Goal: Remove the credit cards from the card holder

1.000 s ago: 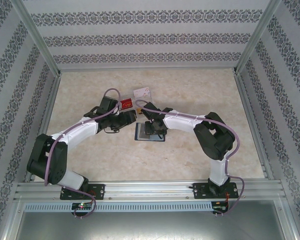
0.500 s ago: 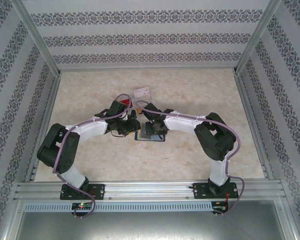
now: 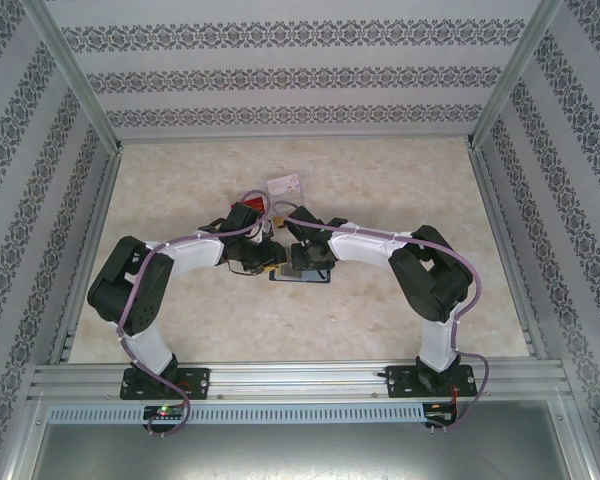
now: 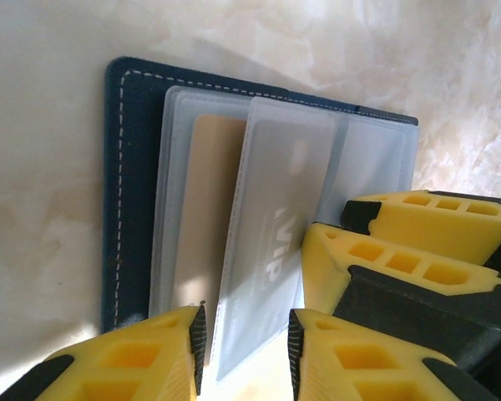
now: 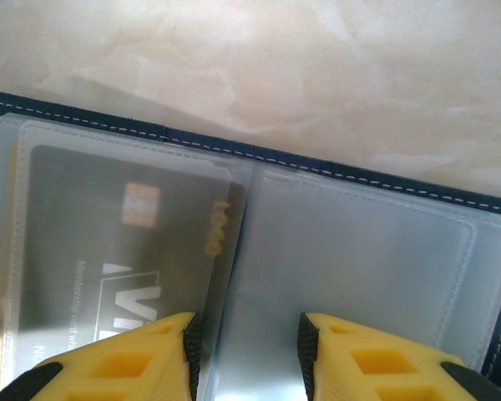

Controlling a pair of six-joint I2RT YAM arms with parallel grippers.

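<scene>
The dark navy card holder (image 3: pixel 312 277) (image 4: pixel 134 184) (image 5: pixel 33 111) lies open at mid-table, clear sleeves up. One sleeve holds an orange-gold card (image 4: pixel 210 200). A raised sleeve holds a black card (image 4: pixel 275 234) (image 5: pixel 108 251) marked VIP. My left gripper (image 3: pixel 270 258) (image 4: pixel 246 355) is open at the holder's left side, and that raised sleeve's corner lies in the gap between its pads. My right gripper (image 3: pixel 298 262) (image 5: pixel 249 355) is open, its fingers (image 4: pixel 376 259) down on the sleeves by the fold. A red card (image 3: pixel 250 208) and a white-pinkish card (image 3: pixel 285 185) lie on the table behind.
The beige marbled table (image 3: pixel 400 180) is ringed by patterned walls and a metal frame (image 3: pixel 90 210). Both arms meet over the holder, their fingers nearly touching. Open tabletop lies to the right, the left and the front.
My left arm has swung right from the red card to the holder, and its jaws have narrowed around the raised sleeve. The right arm has stayed put.
</scene>
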